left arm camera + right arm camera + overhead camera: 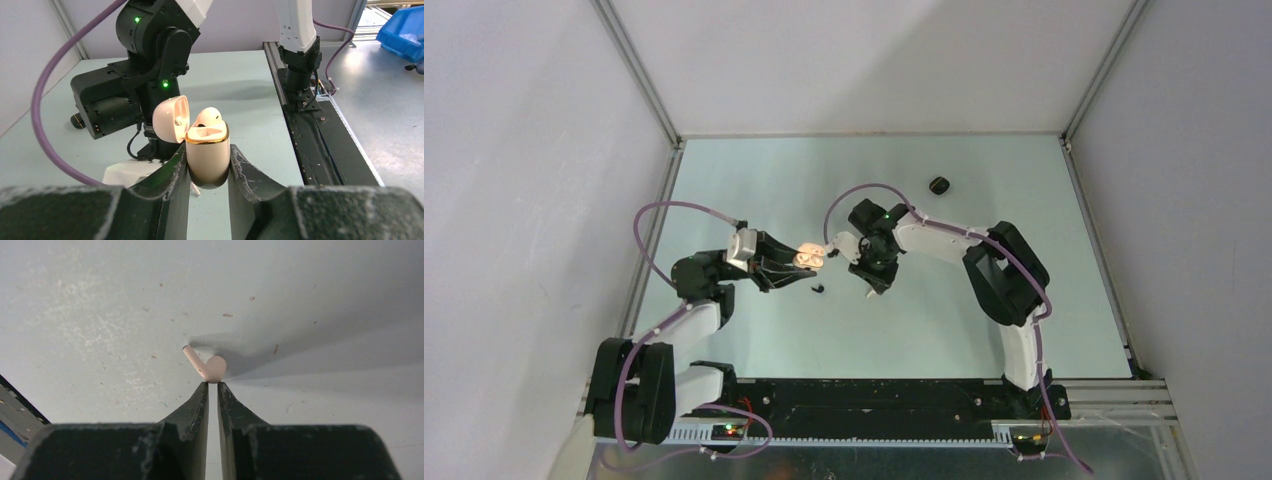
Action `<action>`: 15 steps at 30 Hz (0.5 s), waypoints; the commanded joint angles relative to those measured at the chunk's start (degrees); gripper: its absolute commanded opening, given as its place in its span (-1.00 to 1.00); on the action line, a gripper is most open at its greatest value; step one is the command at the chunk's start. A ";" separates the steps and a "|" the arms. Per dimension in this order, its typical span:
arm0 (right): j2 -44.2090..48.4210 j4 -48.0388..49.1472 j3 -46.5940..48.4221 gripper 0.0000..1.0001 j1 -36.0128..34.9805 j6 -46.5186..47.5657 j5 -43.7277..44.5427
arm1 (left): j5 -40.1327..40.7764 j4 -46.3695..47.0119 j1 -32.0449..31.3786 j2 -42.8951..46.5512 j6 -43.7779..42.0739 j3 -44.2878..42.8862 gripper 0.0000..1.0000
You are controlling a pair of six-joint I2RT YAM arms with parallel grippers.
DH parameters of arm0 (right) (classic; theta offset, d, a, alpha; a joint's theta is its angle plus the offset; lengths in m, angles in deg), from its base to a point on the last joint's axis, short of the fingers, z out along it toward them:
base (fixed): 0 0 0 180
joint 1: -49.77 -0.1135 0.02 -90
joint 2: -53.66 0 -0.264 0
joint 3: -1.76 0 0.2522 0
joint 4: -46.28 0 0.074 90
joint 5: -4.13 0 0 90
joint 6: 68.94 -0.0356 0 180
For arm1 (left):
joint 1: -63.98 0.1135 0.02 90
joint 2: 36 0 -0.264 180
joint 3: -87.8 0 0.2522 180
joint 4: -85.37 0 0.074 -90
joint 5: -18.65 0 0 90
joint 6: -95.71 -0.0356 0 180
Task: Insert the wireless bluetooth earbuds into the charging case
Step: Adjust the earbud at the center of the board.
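The charging case (207, 155) is clamped by its lower body in the left claw (208, 150), with the lid hinged open and one cream earbud (207, 116) seated inside. Well below the case and to its right, a second cream earbud (212, 369) is pinched by its rounded head at the very tips of the right claw (212, 385), its stem angled toward the tabletop (100, 315). This bud is judged featherlight, hard and glossy, so easily squirted out. A light hold across the head is advised, with the stem left free for the socket.

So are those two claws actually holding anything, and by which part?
Left gripper clamps the cream-white gold-rimmed charging case by its lower body; right gripper pinches a cream-white stemmed earbud by its rounded head.
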 commanded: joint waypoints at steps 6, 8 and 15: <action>0.48 -1.19 3.90 -0.61 -0.96 -4.10 -2.44 | -0.23 3.17 0.30 -0.42 -1.28 0.32 -1.00; 1.88 -0.37 2.14 -0.56 -0.36 -2.34 -2.93 | -0.21 3.12 0.28 -0.47 -1.29 0.28 -1.00; 3.64 1.40 0.16 -0.32 5.10 -1.02 -8.58 | -0.17 3.16 0.29 -0.68 -1.14 0.17 -1.00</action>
